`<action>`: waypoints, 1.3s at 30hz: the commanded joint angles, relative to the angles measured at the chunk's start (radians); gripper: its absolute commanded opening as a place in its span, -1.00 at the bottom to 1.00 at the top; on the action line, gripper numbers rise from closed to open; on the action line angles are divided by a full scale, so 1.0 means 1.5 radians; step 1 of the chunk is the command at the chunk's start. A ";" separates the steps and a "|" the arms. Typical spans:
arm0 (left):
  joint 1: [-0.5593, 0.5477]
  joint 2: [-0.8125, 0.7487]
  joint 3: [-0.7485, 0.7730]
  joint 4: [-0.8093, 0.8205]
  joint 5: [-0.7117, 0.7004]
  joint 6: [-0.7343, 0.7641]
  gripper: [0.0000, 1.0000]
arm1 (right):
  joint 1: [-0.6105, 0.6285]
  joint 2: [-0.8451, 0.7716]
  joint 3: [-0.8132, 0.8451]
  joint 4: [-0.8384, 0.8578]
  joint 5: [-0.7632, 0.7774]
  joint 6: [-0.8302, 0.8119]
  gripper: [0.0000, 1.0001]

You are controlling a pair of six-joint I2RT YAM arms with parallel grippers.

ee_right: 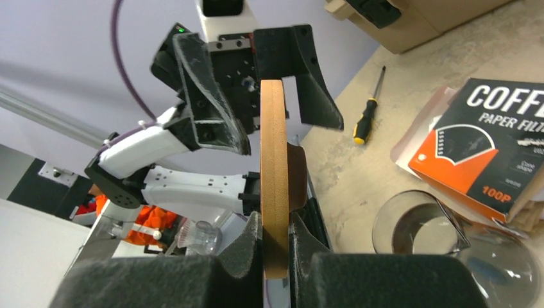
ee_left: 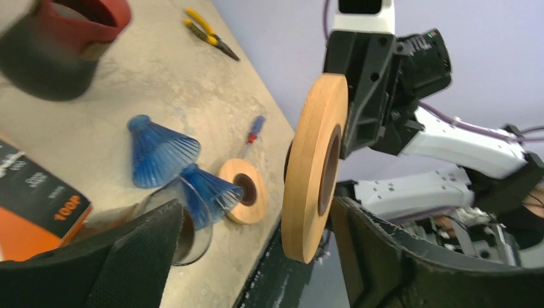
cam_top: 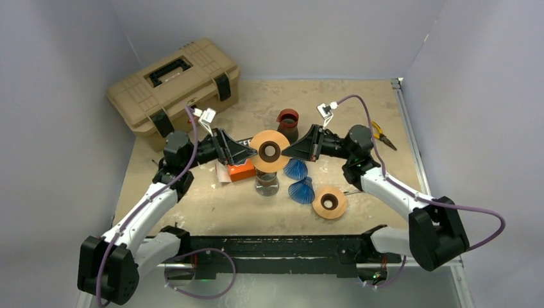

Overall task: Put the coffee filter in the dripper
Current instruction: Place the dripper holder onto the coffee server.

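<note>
A wooden ring (cam_top: 269,151) with a dark hole hangs on edge above a glass carafe (cam_top: 267,183). My right gripper (ee_right: 276,224) is shut on the ring (ee_right: 274,167), pinching its rim. My left gripper (ee_left: 256,212) is open, its jaws spread on either side of the ring (ee_left: 311,167), with a gap on the left. Two blue ribbed drippers (cam_top: 296,169) (cam_top: 301,190) lie on the table beside the carafe. An orange and black box of coffee filters (cam_top: 238,168) (ee_right: 487,154) lies left of the carafe. A pale coffee filter lies beside the box.
A second wooden ring (cam_top: 330,202) lies flat near the front. A red and black cup (cam_top: 288,123) stands behind the grippers. A tan toolbox (cam_top: 173,83) sits back left, yellow pliers (cam_top: 383,135) at right. A screwdriver (ee_right: 369,119) lies on the table.
</note>
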 commanded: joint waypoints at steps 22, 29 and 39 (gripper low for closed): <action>0.004 -0.087 0.116 -0.454 -0.441 0.396 0.99 | 0.002 -0.010 0.058 -0.239 0.033 -0.082 -1.00; 0.004 -0.083 0.112 -0.467 -0.534 0.402 0.99 | 0.002 0.014 0.030 -0.200 0.042 -0.035 -1.00; 0.004 -0.045 0.122 -0.469 -0.535 0.408 0.99 | 0.002 0.061 -0.011 -0.120 0.055 0.035 -1.00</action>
